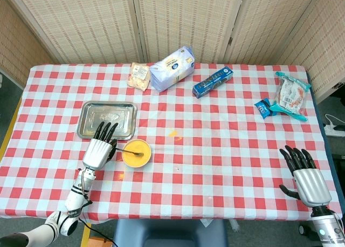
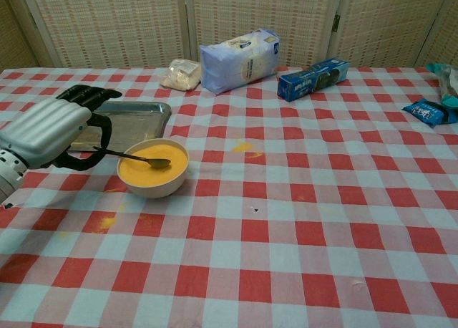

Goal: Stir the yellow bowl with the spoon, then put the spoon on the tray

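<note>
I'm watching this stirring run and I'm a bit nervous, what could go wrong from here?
The left hand holds the spoon by the far end of its handle, so it could slip or twist while stirring. The yellow bowl is filled with yellow stuff and nothing steadies it; a sideways push might slide it or slop some out, and yellow spots already mark the tablecloth. Carrying the coated spoon to the tray could drip more.

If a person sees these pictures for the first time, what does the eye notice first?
First the yellow bowl near the table's left front, with a spoon held in it by the left robot hand. Just behind it lies a shiny metal tray. The right robot hand hovers open over the table's front right corner, holding nothing.
</note>
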Robot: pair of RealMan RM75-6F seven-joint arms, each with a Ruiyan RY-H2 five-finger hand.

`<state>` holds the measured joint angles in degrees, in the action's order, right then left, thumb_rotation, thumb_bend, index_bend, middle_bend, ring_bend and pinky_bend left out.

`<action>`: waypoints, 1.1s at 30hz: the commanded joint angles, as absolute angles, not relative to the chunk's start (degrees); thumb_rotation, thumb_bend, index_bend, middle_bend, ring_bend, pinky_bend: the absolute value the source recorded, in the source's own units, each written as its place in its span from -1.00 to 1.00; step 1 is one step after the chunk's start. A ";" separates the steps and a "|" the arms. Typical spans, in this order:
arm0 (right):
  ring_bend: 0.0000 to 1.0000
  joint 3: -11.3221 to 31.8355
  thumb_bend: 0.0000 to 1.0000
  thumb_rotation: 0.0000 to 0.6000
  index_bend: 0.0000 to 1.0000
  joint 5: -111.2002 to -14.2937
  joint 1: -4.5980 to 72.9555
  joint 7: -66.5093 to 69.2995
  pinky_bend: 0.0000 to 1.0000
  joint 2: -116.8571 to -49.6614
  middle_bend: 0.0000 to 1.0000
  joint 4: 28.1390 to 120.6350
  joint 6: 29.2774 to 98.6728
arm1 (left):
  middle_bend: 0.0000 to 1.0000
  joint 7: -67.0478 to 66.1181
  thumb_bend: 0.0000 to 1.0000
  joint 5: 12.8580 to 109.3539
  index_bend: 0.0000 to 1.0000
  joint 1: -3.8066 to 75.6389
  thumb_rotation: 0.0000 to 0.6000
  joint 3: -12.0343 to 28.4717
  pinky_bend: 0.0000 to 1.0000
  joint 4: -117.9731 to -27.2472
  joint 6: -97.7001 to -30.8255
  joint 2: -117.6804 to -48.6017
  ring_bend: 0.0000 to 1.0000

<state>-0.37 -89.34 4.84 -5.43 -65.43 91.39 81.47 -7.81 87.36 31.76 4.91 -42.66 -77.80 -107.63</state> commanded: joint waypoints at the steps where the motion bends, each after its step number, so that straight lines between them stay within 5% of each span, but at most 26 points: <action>1: -1.00 -0.36 -0.83 1.00 -1.00 -89.35 4.79 -5.43 -1.00 -65.42 -1.00 91.39 81.58 | -0.91 -7.75 -0.19 87.34 0.15 31.76 1.00 4.91 -1.00 -42.59 -77.70 -107.66 -1.00; 11: -1.00 -0.30 -0.83 1.00 -1.00 -89.07 4.93 -5.66 -1.00 -65.64 -1.00 91.17 81.23 | -0.84 -7.22 -0.17 87.81 0.27 31.44 1.00 4.64 -1.00 -43.78 -78.20 -106.91 -1.00; 24: -1.00 -0.74 -0.83 1.00 -1.00 -89.63 4.98 -5.74 -1.00 -65.60 -1.00 91.25 81.06 | -0.62 -9.47 0.72 86.67 0.57 30.49 1.00 4.99 -1.00 -60.56 -76.28 -97.30 -1.00; 33: -1.00 -1.19 -0.83 1.00 -1.00 -90.69 4.73 -5.10 -1.00 -65.09 -1.00 91.64 81.76 | -0.57 -21.03 0.79 84.41 0.62 30.18 1.00 6.53 -1.00 -68.94 -75.83 -94.40 -1.00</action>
<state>-1.17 -90.69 4.74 -5.12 -65.11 91.62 81.75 -17.20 85.47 30.41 5.84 -66.81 -75.86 -95.01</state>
